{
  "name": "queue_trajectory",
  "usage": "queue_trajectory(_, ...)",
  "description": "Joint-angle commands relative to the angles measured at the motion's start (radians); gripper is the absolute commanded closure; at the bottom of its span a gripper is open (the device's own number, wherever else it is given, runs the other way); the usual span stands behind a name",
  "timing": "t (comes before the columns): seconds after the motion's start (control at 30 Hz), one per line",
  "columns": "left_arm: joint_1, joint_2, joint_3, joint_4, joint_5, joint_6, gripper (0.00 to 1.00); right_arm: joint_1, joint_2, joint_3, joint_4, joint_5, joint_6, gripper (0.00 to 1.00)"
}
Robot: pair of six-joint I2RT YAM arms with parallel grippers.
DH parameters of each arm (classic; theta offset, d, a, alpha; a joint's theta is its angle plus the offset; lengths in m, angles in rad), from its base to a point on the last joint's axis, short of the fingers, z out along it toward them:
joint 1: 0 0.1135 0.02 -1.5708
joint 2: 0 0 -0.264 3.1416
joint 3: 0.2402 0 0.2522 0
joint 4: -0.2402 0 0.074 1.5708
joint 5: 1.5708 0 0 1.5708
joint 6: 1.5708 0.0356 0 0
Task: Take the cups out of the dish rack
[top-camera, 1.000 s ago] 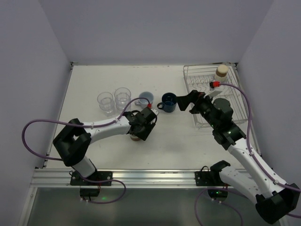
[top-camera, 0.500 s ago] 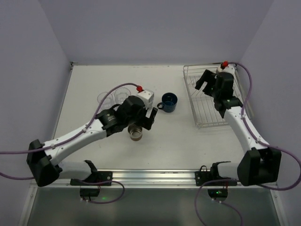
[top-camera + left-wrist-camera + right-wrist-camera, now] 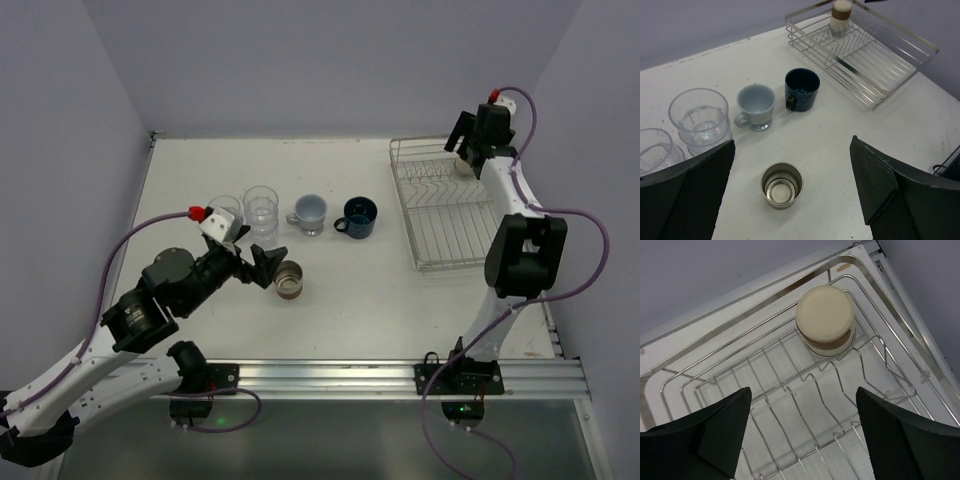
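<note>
Right claw (image 3: 468, 138) has reached back, open above the cream cup (image 3: 825, 320).

A cream cup (image 3: 825, 315) was banded in brown; the dish rack (image 3: 875, 62) was finished silver; a dark blue mug (image 3: 802, 89), pale blue cup (image 3: 756, 102) and clear tumblers (image 3: 699, 116) were seen.

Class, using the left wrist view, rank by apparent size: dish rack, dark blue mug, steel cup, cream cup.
1. dish rack
2 and 3. steel cup and dark blue mug: they look alike, so unranked
4. cream cup, though it is farthest from the camera
</note>
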State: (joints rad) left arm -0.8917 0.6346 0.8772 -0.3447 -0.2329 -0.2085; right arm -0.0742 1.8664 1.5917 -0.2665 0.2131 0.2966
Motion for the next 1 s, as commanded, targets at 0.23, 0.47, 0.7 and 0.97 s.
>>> queue_trajectory(0.23, -0.001, -0.001, -0.115, 0.118, 0.007, 0.047, 0.00, -0.038, 0.281, 0.355, -0.106, 0.043, -0.240, 0.07)
queue_trajectory(0.47, 0.031, 0.022, -0.118, 0.133, 0.047, 0.040, 0.00, -0.039, 0.428, 0.542, -0.189, 0.066, -0.289, 0.04)
queue_trajectory(0.7, 0.095, 0.020, -0.130, 0.144, 0.063, 0.034, 0.00, -0.042, 0.530, 0.669, -0.201, 0.098, -0.343, 0.08)
queue_trajectory(0.97, 0.146, 0.050, -0.130, 0.150, 0.092, 0.031, 0.00, -0.049, 0.556, 0.691, -0.198, 0.080, -0.359, 0.12)
